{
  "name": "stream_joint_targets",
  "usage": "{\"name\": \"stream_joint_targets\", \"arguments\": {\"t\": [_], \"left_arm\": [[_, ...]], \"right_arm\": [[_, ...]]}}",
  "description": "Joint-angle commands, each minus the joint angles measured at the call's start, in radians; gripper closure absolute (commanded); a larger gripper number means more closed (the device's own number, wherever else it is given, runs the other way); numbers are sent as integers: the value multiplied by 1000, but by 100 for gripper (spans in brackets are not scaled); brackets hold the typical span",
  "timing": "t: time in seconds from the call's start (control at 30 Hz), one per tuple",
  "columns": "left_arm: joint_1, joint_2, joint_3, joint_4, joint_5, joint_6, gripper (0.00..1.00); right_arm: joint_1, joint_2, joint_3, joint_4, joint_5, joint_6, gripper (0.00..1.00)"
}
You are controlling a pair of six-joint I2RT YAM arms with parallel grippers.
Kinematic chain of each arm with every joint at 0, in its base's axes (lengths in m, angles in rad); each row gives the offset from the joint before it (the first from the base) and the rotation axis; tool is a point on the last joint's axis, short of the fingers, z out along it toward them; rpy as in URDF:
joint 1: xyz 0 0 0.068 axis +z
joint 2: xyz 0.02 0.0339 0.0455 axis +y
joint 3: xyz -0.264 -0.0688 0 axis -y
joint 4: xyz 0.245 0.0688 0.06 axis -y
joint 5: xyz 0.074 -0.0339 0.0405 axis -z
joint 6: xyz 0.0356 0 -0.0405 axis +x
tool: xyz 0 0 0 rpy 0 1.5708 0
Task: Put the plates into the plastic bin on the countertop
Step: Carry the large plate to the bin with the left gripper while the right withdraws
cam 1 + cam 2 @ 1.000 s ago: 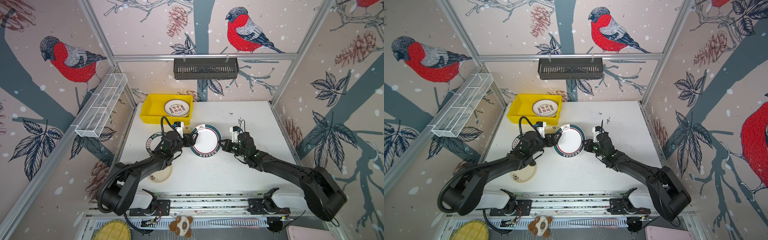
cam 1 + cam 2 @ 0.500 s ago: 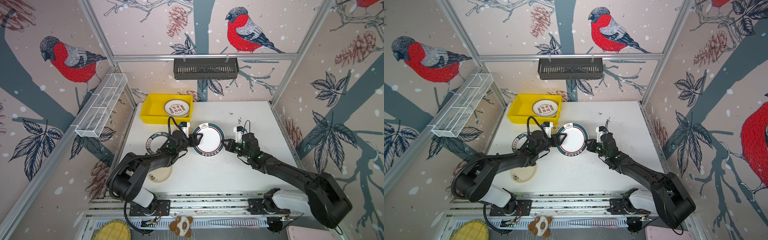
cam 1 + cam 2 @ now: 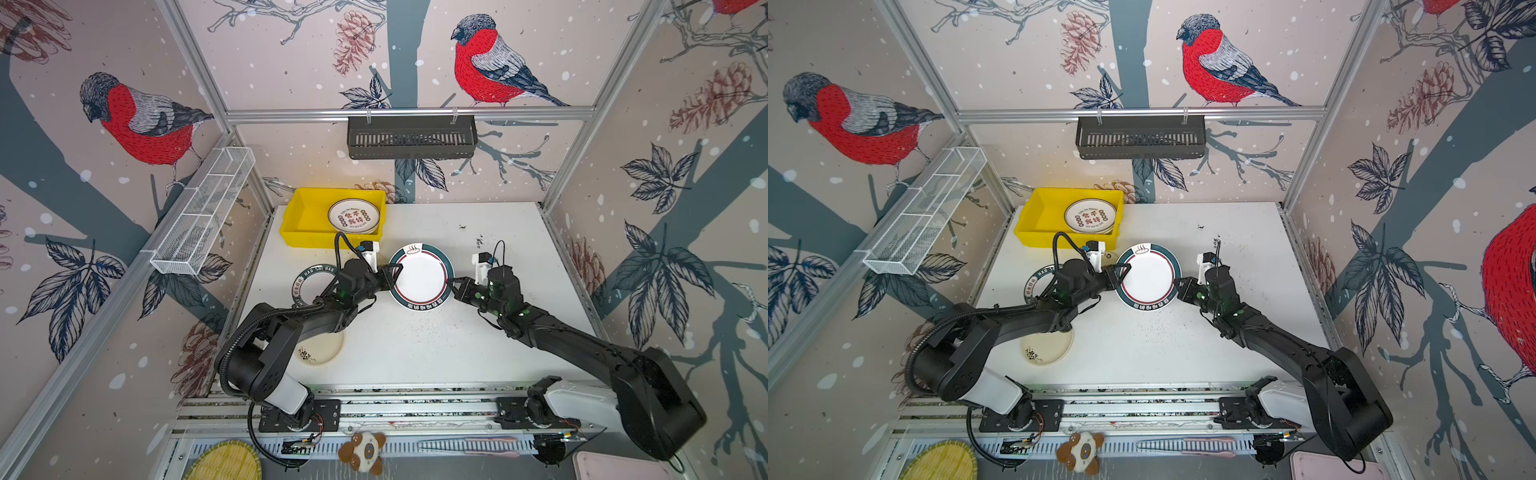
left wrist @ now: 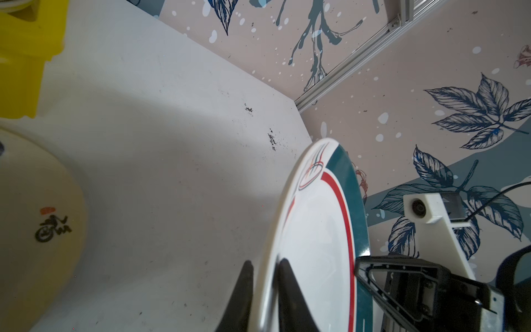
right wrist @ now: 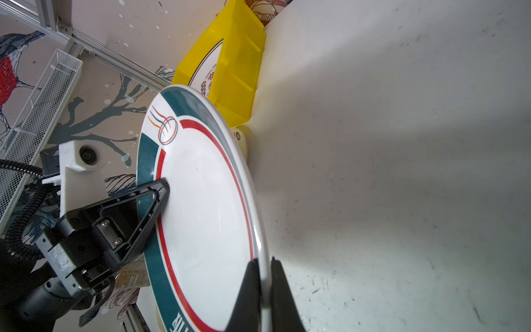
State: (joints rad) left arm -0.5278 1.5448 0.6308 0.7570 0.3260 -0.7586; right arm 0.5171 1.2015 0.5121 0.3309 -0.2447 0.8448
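Green-rimmed plate [image 3: 420, 276] pinched at opp. rims by left gripper [image 3: 394, 275] & right gripper [image 3: 452, 286]; prob. handover twd yellow bin [image 3: 307, 216], back-left corner of countertop [image 3: 415, 353].

plate [image 3: 420, 277] was glossy and smooth, bin [image 3: 308, 217] was shiny plastic, countertop [image 3: 436, 345] was matt and scuffed, wall basket [image 3: 203, 212] was wire mesh, rails [image 3: 407, 113] were bare metal

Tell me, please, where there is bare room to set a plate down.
Plastic bin: left half bare, beside its plate. Countertop: bare in the far right corner and along the front rail. Crowded at the left edge: black-rimmed plate, cream plate.
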Motion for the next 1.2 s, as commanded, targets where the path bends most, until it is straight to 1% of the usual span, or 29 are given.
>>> {"name": "stream_joint_targets", "arguments": {"t": [0.0,0.07,0.1,0.13,0.2,0.27,0.3,0.4,0.43,0.53,0.67,0.77,0.9,1.07,1.17], "left_arm": [[-5,-1,10,17,39,44,93],[-5,1,12,21,42,41,96],[-5,3,13,21,43,41,99],[-4,4,15,19,44,41,100],[-5,4,15,21,42,41,100],[-4,4,21,18,40,41,100],[-2,4,30,15,38,41,100],[1,12,69,-19,35,54,100],[3,15,85,-28,34,59,100],[23,32,138,-53,35,64,100],[87,65,213,-73,57,50,100],[147,85,264,-80,48,45,100],[228,108,341,-131,-6,79,100],[349,159,416,-140,-54,71,100],[399,206,475,-170,-90,88,100]], "right_arm": [[5,-8,9,24,-10,-53,99],[5,-10,8,24,-11,-55,98],[3,-12,9,23,-11,-55,95],[3,-13,9,19,-10,-55,90],[1,-16,9,15,-9,-56,84],[-1,-23,10,12,-9,-59,70],[-4,-27,11,9,-8,-60,60],[-13,-49,18,-9,1,-65,24],[-16,-57,24,-20,8,-70,15],[-30,-82,48,-67,35,-96,1],[-65,-117,83,-130,62,-131,1],[-107,-137,101,-155,64,-146,1],[-159,-153,112,-176,54,-155,1],[-219,-157,111,-188,36,-164,0],[-248,-155,110,-190,20,-167,1]]}}
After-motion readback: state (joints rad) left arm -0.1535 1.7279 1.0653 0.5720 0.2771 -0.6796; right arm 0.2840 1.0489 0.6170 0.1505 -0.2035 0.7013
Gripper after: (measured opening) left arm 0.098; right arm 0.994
